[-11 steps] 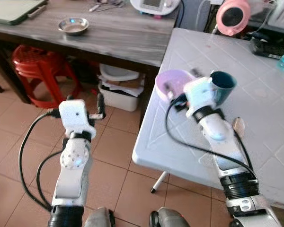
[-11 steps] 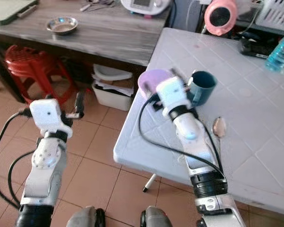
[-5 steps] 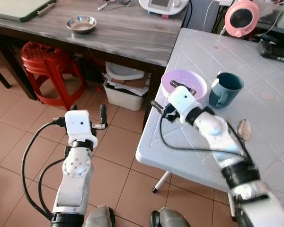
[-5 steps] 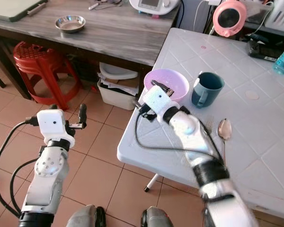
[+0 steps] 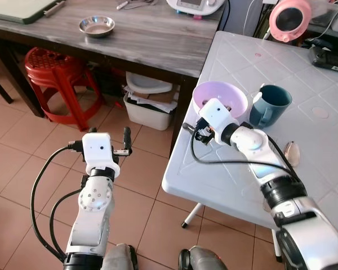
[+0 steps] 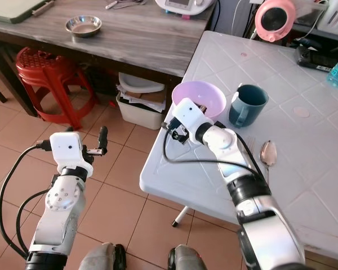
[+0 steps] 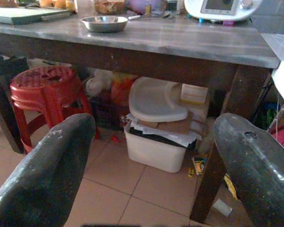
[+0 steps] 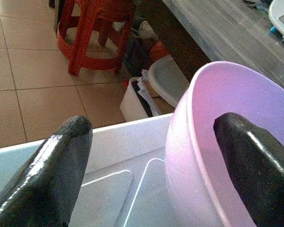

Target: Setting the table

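A purple bowl [image 5: 220, 97] stands near the left edge of the white table [image 5: 236, 174], with a teal mug [image 5: 273, 104] just to its right and a spoon [image 5: 291, 153] lying nearer me. My right gripper [image 5: 208, 117] is open at the bowl's near-left side. It straddles the bowl's rim [image 8: 189, 142]: one finger [image 8: 61, 170] is outside over the table, the other finger [image 8: 255, 165] is inside the bowl. My left gripper [image 7: 151, 156] hangs open above the tiled floor, holding nothing.
A dark wooden table [image 5: 141, 42] stands to the left with a steel bowl [image 5: 96, 25] on it. Below it are a red stool [image 5: 55, 66] and a white bin [image 5: 149, 109]. A pink round object [image 5: 289, 19] sits at the white table's far end.
My right gripper has swung left from in front of the mug and dropped to the bowl's near-left rim. The camera has shifted a little. The left arm has barely moved.
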Motion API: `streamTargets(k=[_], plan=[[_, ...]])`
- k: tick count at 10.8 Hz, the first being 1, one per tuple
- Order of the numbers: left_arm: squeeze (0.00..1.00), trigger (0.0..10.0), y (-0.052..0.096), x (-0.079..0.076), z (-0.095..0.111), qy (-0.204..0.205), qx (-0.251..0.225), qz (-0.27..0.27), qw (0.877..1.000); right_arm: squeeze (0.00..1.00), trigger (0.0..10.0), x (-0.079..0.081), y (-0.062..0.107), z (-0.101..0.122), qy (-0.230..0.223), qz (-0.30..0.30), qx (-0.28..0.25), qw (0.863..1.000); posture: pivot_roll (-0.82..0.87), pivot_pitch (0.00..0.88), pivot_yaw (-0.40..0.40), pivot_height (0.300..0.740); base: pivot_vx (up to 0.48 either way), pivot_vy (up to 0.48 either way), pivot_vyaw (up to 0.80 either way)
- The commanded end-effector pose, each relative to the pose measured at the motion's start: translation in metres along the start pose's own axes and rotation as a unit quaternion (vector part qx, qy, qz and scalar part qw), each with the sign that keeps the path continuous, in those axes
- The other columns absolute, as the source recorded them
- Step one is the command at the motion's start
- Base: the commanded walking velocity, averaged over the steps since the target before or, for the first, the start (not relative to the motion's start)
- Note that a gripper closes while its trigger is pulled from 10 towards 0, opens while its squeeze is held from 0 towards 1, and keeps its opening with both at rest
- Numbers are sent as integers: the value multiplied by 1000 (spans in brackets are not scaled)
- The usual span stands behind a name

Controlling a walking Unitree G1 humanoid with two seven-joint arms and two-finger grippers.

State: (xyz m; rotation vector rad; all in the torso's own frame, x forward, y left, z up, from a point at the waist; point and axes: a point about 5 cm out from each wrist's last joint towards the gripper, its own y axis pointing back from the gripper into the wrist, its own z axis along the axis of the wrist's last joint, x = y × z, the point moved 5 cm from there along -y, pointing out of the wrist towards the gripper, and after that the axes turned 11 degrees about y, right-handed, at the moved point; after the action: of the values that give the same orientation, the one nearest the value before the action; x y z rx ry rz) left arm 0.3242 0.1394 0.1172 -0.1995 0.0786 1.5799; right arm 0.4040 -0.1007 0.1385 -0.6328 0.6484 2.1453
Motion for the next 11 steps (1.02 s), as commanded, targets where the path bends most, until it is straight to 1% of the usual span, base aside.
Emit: streamTargets(k=[1, 2, 3, 4, 6, 7, 9, 10, 11], plan=[[0, 10000, 2, 1, -9, -6, 21, 2, 1000, 0, 2039, -6, -1, 3, 2, 8, -3, 1000, -29, 104, -30, 740, 0, 0, 0], [0, 10000, 2, 0, -11, -9, 26, -2, 1000, 0, 0, -10, -1, 3, -5, 12, 2, 1000, -29, 104, -30, 740, 0, 0, 0], [0, 10000, 1, -5, -14, -13, 36, -15, 999, 0, 0, -13, 0, 2, -17, 27, 6, 999, -32, 104, -31, 740, 0, 0, 0], [0, 10000, 1, -4, -15, -13, 39, -14, 999, 0, 0, -12, 0, 0, -21, 37, 12, 999, -32, 104, -31, 740, 0, 0, 0], [0, 10000, 1, -2, -18, -16, 49, -12, 999, 0, 0, -8, 4, -10, -29, 63, 41, 997, -40, 112, -24, 740, 0, 0, 0], [0, 10000, 2, -1, -21, -19, 57, -10, 998, 0, 0, -11, 6, -16, -42, 55, 54, 996, -41, 117, -24, 740, 0, 0, 0], [0, 10000, 4, -1, -24, -15, 66, -7, 998, 0, 0, -8, 9, -19, -45, 70, 59, 995, -40, 121, -23, 740, 0, 0, 0], [0, 10000, 5, 1, -24, -15, 66, -7, 998, 0, 0, -7, 11, -21, -47, 72, 60, 994, -35, 126, -22, 740, 0, 0, 0], [0, 10000, 5, 7, -23, -11, 69, 3, 998, 0, 0, -5, 14, -25, -49, 75, 67, 994, -33, 128, -21, 740, 0, 0, 0]])
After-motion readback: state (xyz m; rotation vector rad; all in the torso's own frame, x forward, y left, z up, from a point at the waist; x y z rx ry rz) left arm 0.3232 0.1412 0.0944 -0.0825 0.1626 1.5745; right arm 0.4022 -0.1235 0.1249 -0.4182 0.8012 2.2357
